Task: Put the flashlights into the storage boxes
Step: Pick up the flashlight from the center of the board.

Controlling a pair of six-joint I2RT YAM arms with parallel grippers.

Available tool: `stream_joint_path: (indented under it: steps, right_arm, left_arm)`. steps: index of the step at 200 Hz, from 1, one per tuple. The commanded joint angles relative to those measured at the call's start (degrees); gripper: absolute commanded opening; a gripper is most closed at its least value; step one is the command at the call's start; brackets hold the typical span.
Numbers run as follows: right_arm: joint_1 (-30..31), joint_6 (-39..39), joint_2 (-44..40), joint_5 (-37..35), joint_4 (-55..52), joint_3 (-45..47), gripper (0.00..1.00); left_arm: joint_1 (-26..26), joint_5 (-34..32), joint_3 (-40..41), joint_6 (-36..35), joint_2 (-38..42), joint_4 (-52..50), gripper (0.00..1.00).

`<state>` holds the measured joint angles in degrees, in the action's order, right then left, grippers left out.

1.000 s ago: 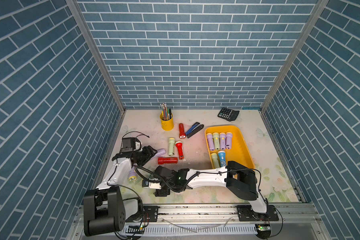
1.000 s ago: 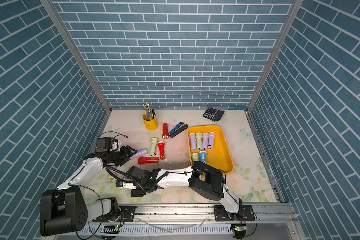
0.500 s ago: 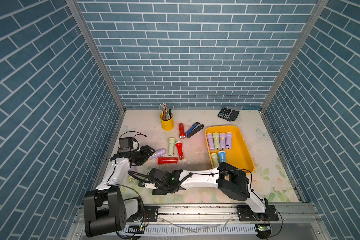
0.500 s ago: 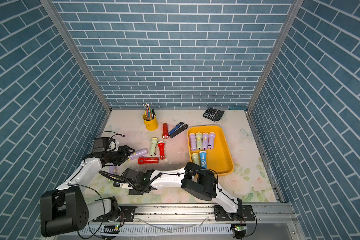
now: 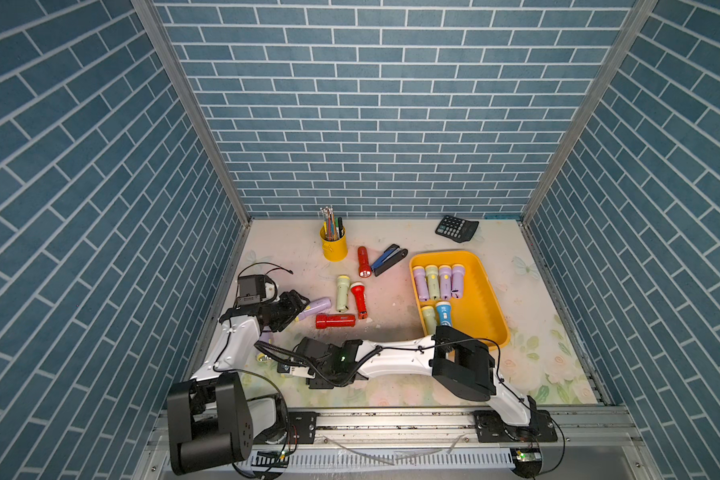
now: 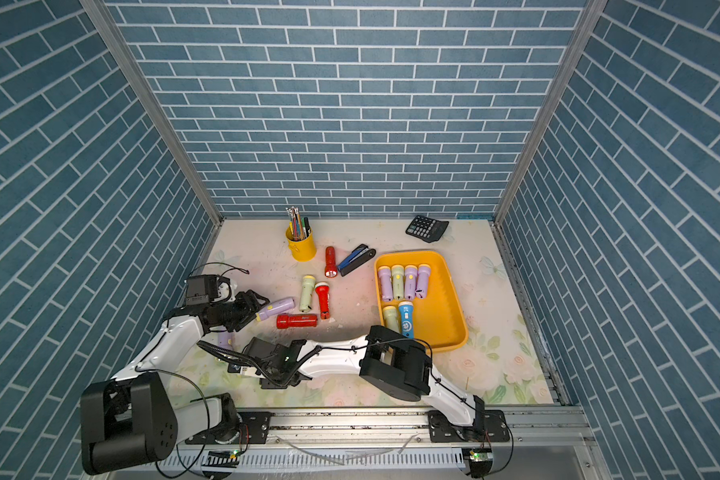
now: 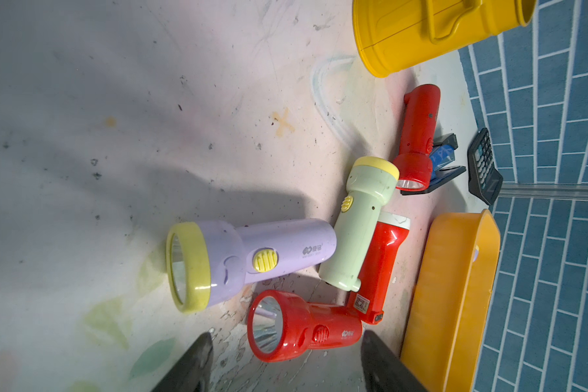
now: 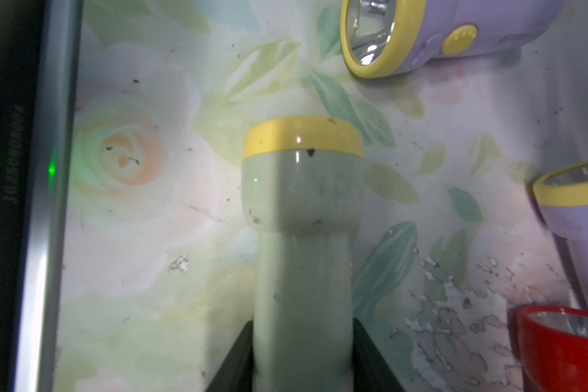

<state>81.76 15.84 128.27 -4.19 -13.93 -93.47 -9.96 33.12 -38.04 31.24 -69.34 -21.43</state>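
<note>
My right gripper (image 8: 302,325) is shut on the body of a pale green flashlight (image 8: 302,190) with a yellow head ring, low over the near left of the table (image 5: 262,357). My left gripper (image 7: 286,366) is open, its fingers (image 7: 190,366) short of a red flashlight (image 7: 299,325) and a lilac one (image 7: 252,258). More loose flashlights lie mid-table: pale green (image 5: 342,293), red (image 5: 358,300) and red (image 5: 363,262). The yellow storage box (image 5: 487,299) at the right holds several flashlights, among them a blue one (image 5: 444,313).
A yellow pen cup (image 5: 334,245) stands at the back, with a blue-and-black stapler (image 5: 388,259) beside it. A calculator (image 5: 456,228) lies at the back right. Another lilac flashlight (image 6: 224,338) lies under my left arm. Brick walls enclose three sides, and a metal rail (image 8: 45,203) runs close by the held flashlight.
My right gripper has reached further left and shut on the pale green flashlight. My left arm has drawn back slightly from the lilac flashlight and stays open.
</note>
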Motion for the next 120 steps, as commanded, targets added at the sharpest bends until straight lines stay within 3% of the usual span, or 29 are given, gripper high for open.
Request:
stream_joint_path:
  steps: [1,120]
  right_arm:
    - [0.11,2.67,-2.24,-1.13,1.88,2.69,0.31]
    - [-1.97,1.92,-15.76,-3.31,13.63,18.2,0.25]
  left_arm:
    - [-0.42,-0.08,-0.8,-0.75,1.26,0.86,0.69]
    - [1.92,0.17,-3.59,0.46,2.07,2.31,0.67]
